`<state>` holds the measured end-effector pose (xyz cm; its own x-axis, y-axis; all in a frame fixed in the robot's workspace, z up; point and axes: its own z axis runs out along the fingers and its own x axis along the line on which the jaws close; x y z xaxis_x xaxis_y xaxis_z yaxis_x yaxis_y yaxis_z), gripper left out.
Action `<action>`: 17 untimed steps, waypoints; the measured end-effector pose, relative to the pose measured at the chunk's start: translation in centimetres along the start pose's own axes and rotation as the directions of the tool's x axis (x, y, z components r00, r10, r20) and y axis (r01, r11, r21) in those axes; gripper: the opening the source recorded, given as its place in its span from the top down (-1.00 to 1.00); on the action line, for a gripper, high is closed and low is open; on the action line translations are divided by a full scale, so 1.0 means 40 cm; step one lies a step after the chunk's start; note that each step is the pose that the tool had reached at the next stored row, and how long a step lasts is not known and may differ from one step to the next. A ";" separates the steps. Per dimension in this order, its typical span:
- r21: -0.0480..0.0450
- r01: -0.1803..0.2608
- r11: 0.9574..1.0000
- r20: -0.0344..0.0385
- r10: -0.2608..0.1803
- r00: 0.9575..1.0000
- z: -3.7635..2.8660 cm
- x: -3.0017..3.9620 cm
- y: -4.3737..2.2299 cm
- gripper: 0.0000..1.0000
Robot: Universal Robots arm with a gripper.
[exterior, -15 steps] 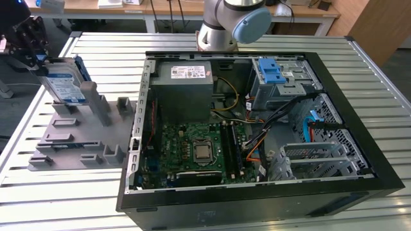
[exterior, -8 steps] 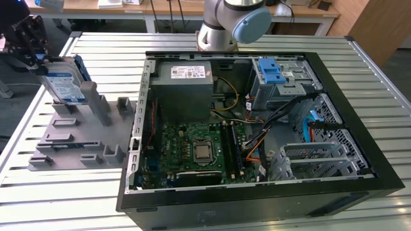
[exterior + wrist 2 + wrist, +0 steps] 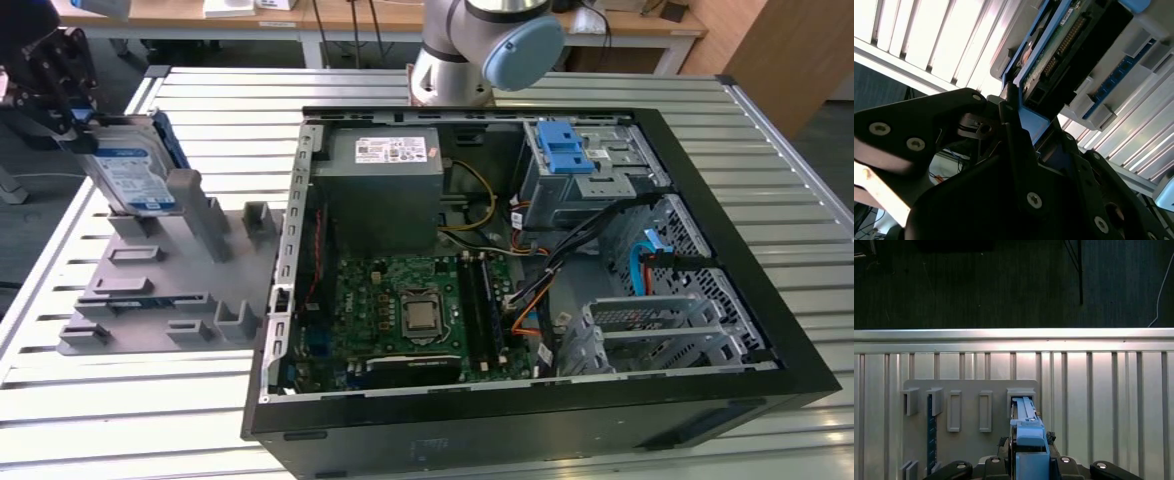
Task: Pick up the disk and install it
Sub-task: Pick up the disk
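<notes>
1. I see my end effector (image 3: 78, 118) clamped on the top of the disk (image 3: 134, 172), holding it upright.
2. The disk's lower end is among the grey rack's (image 3: 147, 275) uprights on the desk (image 3: 134, 420), beside the open computer case (image 3: 534, 420).

An open black metal computer tower case (image 3: 534, 432) lies on the slatted silver metal table (image 3: 120, 412), beside a grey slotted plastic holder (image 3: 160, 288).
</notes>
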<state>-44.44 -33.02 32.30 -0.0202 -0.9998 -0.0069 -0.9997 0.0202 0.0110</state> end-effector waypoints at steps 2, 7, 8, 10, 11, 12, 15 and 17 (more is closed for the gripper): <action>0.000 0.000 1.000 0.000 0.000 1.000 -0.004 0.000 0.000 0.27; 0.000 0.000 1.000 0.000 0.000 1.000 -0.010 0.000 0.000 0.27; 0.000 0.000 1.000 0.000 0.000 1.000 -0.011 0.000 0.000 0.27; 0.000 0.000 1.000 0.000 0.000 1.000 -0.015 0.000 0.000 0.27; 0.000 0.000 1.000 0.000 0.000 1.000 -0.017 0.000 0.000 0.27; 0.000 0.000 1.000 0.000 0.000 1.000 -0.018 0.000 0.000 0.27; 0.000 0.000 1.000 0.000 0.000 1.000 -0.022 0.000 0.000 0.27; 0.000 0.000 1.000 0.000 0.000 1.000 -0.023 0.000 0.000 0.27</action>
<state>-44.43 -33.03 33.24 -0.0202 -0.9998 -0.0069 -0.9997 0.0201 0.0110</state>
